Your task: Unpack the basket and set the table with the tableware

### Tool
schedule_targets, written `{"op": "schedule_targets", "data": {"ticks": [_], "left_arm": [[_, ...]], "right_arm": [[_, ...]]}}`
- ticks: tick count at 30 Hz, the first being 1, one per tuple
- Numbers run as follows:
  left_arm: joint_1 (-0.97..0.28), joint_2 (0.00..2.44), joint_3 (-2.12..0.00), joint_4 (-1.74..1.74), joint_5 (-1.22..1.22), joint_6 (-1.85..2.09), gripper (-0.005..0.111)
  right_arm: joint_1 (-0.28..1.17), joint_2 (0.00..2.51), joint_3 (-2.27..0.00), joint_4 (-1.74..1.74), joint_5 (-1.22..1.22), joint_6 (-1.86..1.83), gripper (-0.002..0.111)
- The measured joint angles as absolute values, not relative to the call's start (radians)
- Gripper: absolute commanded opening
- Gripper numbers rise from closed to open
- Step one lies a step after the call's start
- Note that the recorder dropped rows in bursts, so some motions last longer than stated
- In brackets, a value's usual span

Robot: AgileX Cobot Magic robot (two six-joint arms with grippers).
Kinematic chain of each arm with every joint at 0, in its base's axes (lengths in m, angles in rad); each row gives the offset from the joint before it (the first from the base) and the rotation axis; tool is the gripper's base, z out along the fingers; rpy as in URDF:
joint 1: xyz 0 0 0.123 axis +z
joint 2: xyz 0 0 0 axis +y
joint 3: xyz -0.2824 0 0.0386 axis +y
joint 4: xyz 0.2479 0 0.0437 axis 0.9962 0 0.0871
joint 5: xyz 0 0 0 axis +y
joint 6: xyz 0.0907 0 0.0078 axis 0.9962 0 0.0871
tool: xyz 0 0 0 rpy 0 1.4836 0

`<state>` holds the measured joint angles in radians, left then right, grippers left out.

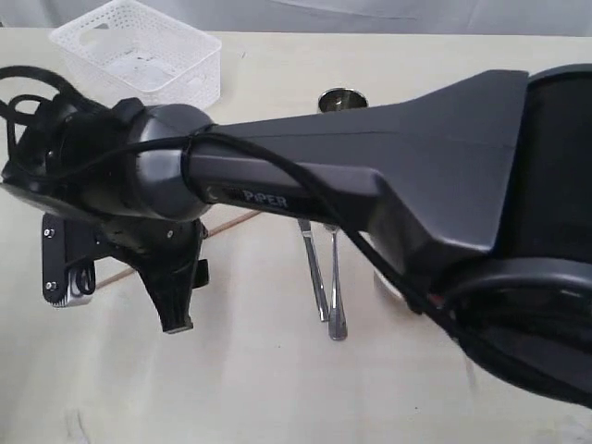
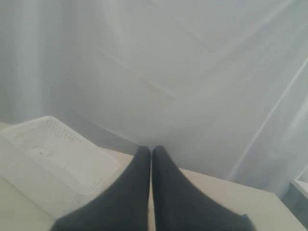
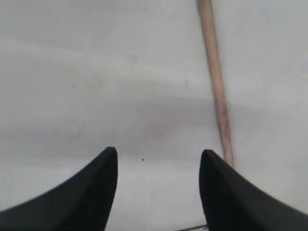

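Observation:
My right arm reaches across the table (image 1: 277, 388) to its left side. Its gripper (image 1: 180, 310) points down over a wooden chopstick (image 1: 231, 222) lying slantwise. In the right wrist view the gripper (image 3: 159, 151) is open with only bare tabletop between the fingers; the chopstick (image 3: 216, 82) runs beside one fingertip, outside the gap. A steel knife and fork (image 1: 326, 287) lie side by side mid-table. The small steel cup (image 1: 342, 98) stands behind the arm. The white basket (image 1: 139, 51) sits at the far left corner, blurred in the left wrist view (image 2: 48, 154). My left gripper (image 2: 151, 150) is shut, holding nothing.
The right arm's thick black links (image 1: 416, 176) cover much of the middle and right of the table. A pale edge (image 1: 388, 287) peeks out under the arm; what it belongs to is unclear. A grey curtain (image 2: 192, 72) hangs behind the table.

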<state>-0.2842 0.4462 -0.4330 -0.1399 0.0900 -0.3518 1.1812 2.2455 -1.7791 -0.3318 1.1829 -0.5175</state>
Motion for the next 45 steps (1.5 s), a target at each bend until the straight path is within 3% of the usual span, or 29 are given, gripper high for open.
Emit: {"op": "schedule_targets", "data": {"ticks": [10, 26, 29, 34, 35, 45], "left_arm": [[-0.284, 0.446, -0.433, -0.14, 0.09, -0.348, 0.001], [-0.284, 0.446, -0.433, -0.14, 0.09, -0.344, 0.001], [-0.284, 0.446, -0.433, -0.14, 0.09, -0.344, 0.001], [-0.284, 0.446, -0.433, -0.14, 0.09, -0.344, 0.001], [-0.284, 0.446, -0.433, -0.14, 0.09, -0.344, 0.001], [-0.284, 0.446, -0.433, -0.14, 0.09, -0.344, 0.001]], "right_arm": [[1.068, 2.221, -1.779, -0.122, 1.041, -0.728, 0.049], [1.03, 2.307, -1.779, -0.094, 0.918, -0.943, 0.049], [1.03, 2.314, -1.781, -0.094, 0.931, -0.943, 0.038], [1.03, 2.321, -1.785, -0.091, 0.949, -0.945, 0.003], [1.03, 2.323, -1.785, -0.091, 0.95, -0.945, 0.0], [1.03, 2.323, -1.789, -0.091, 0.958, -0.915, 0.0]]}}
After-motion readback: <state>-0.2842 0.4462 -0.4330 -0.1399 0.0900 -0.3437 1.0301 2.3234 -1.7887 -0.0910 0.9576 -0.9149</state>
